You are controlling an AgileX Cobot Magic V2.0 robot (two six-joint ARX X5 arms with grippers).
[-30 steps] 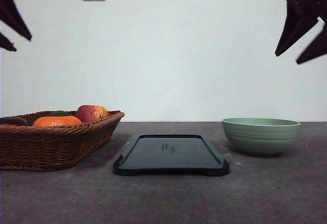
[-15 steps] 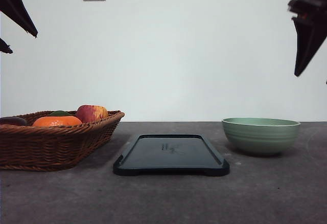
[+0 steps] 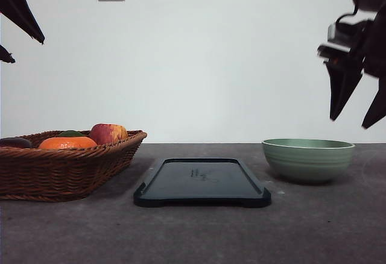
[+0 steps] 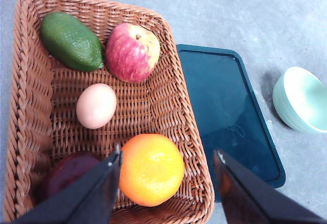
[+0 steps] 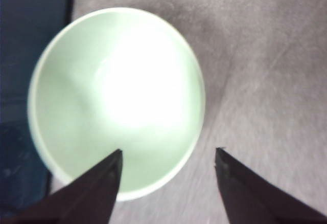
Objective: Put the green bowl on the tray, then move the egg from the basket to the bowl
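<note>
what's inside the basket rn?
The basket holds an egg, apple, avocado, orange and a dark purple item partly hidden by a left gripper finger.

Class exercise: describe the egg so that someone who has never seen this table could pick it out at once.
Start at the brown wicker basket on the table, beside the dark tray. The egg lies near the basket's middle, between the green avocado and red apple on one side and the orange on the other. It alone is pale beige, smooth and the smallest item there.
</note>
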